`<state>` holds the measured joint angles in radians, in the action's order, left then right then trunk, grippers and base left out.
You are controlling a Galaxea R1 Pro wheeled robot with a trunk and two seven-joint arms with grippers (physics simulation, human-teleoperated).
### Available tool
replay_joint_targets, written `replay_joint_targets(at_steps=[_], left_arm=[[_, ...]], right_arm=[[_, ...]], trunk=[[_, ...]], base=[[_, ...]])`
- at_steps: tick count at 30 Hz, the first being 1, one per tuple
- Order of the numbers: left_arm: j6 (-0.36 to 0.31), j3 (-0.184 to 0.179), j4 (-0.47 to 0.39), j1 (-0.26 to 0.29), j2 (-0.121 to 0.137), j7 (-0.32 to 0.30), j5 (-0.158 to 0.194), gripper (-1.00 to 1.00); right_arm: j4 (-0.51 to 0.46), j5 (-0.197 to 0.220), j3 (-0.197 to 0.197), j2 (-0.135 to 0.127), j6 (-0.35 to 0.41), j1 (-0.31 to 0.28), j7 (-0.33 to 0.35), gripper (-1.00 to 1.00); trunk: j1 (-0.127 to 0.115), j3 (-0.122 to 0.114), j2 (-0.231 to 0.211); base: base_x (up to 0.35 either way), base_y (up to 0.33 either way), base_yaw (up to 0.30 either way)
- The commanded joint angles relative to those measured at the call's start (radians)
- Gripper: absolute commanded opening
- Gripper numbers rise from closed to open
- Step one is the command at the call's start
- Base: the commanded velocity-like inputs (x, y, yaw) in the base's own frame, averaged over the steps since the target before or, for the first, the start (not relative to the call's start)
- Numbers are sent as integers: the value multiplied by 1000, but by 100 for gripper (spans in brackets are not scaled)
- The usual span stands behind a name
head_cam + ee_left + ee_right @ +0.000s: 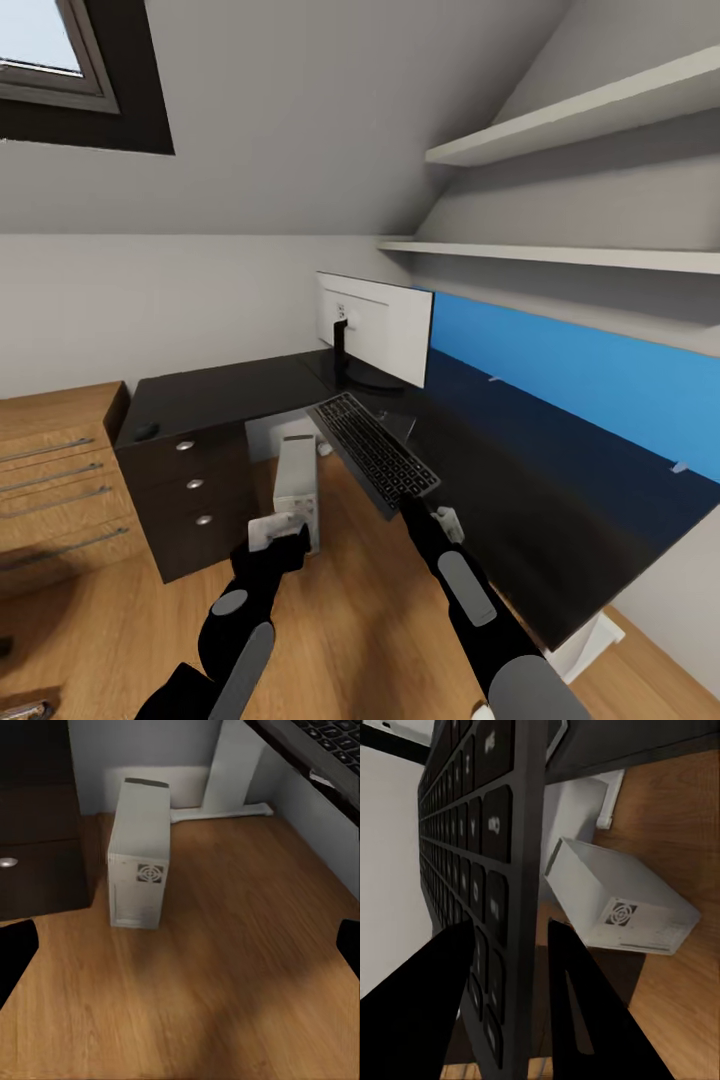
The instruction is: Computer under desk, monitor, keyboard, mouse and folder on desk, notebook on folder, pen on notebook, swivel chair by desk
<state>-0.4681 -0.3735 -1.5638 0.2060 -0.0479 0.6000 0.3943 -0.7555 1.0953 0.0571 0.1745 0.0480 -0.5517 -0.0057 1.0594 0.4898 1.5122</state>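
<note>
The desk [230,395], an L-shaped glossy black top with dark drawers at its left end, is seen running from the left along the far wall and down the right side. The monitor [385,330] is set on the desk at the far corner, its white back turned toward the room. The computer [297,480] is stood upright on the wood floor [350,620] beneath the desk, just right of the drawers. The keyboard [375,452] is held tilted in the air above the near edge of the desk, in front of the monitor, and is clamped at its near end by the right gripper [413,500]. The left gripper [282,537] is held low over the floor near the computer, its fingers [15,952] spread apart and nothing between them. The mouse [146,431] is seen at the far left end of the desk.
</note>
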Motion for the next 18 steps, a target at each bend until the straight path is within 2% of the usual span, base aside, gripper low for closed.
replay_joint_targets(at_steps=[1,4,5,8,9,10,12,14,17,18], left_arm=[[-2,18,3,1,0,8,8,100],[-1,47,22,1,2,5,9,100],[0,53,56,1,7,5,9,100],[2,57,138,1,37,5,10,100],[9,57,199,1,56,4,10,100],[15,57,215,1,59,4,10,100],[57,56,281,1,65,3,10,100],[126,53,335,1,66,0,10,100],[163,42,354,1,66,-2,9,100],[170,25,358,1,66,-1,9,100]], right_arm=[[-2,7,0,0,3,0,-1,-100],[-3,7,2,0,2,0,-1,-100],[-3,7,5,0,2,0,0,-100],[-3,8,11,0,1,0,-1,-100],[-4,8,14,0,2,0,-2,-100],[-4,8,15,0,2,0,-2,-100],[-5,7,26,0,1,0,-7,-100],[-28,7,43,0,4,0,-27,-100],[-111,7,74,0,9,0,-44,-100],[-136,8,95,0,10,-1,-48,-100]], trunk=[[0,0,1],[0,-3,1],[0,-4,1],[0,-7,1],[0,-7,1],[0,-8,1],[0,-10,1],[0,-12,1],[0,-13,1],[0,-13,1]], base=[[0,0,224],[0,0,224],[0,0,224],[0,0,224],[0,0,224],[0,0,224],[0,0,226],[0,0,214],[0,0,85],[0,0,26]])
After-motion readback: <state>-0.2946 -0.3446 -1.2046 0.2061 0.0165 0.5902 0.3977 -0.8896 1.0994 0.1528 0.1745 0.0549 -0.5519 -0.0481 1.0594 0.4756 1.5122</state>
